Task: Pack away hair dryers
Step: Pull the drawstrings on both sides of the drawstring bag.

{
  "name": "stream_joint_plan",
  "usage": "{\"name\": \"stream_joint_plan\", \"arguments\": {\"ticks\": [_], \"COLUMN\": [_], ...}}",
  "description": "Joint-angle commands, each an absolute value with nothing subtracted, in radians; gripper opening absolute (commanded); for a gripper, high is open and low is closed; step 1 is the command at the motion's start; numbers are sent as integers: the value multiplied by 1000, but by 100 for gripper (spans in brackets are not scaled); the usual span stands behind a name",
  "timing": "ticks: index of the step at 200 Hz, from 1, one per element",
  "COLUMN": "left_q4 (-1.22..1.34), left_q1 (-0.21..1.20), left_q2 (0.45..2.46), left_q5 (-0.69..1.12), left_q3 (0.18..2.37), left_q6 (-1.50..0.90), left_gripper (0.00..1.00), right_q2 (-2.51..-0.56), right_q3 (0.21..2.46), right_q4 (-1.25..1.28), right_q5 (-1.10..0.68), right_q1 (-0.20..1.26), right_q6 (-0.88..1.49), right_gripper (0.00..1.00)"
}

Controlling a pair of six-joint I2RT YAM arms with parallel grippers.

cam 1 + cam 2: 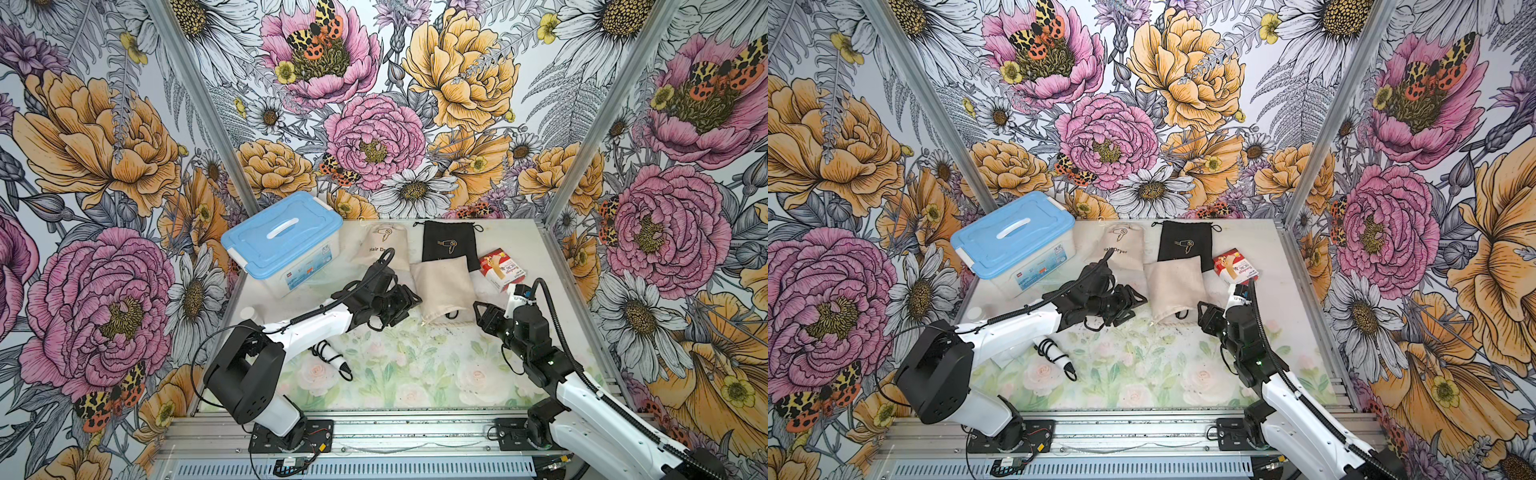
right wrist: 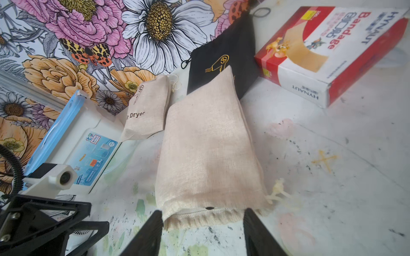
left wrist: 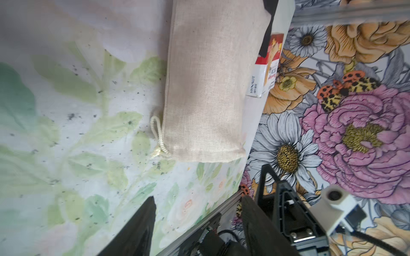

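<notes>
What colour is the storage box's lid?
The lid is light blue, handle white; best in a top view.

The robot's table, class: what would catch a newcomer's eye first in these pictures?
Loud floral wallpaper on three walls dominates. A clear plastic storage box with a sky-blue lid stands back left, and a plump beige cloth drawstring pouch lies centrally between the open left pincer and open right pincer. A white hair dryer wound with black cord peeks from under the left arm.
</notes>
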State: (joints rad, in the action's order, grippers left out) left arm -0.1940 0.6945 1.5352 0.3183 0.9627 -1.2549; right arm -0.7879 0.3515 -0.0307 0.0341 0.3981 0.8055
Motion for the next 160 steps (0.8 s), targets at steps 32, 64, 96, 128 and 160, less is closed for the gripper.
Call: {"name": "stream_joint_plan", "arguments": {"ticks": [32,64,96,128,160], "left_q4": [-41,-83,-70,-25,-8], "left_q1": [756,788,799,817,824], "left_q2": [1599,1620,1656,1721,1766], "left_q5": [138,77,70,91,84], "left_q3": [931,918,901,908,911], "left_q6": [-1738,-1845,-1899,-1958,-1984], "left_gripper": [49,45,45,45,45], "right_q2": [-776,-796,-847,-859,-868], "right_q3": [376,399,420,436,443], "right_q4": [-47,-69,-66,-66,-66], "right_q5": [78,40,-41,-66,-85], "right_q1": [377,335,267,238,226], "right_q6": [847,865,876,870,865], "right_gripper": [58,57,57,58,58]}}
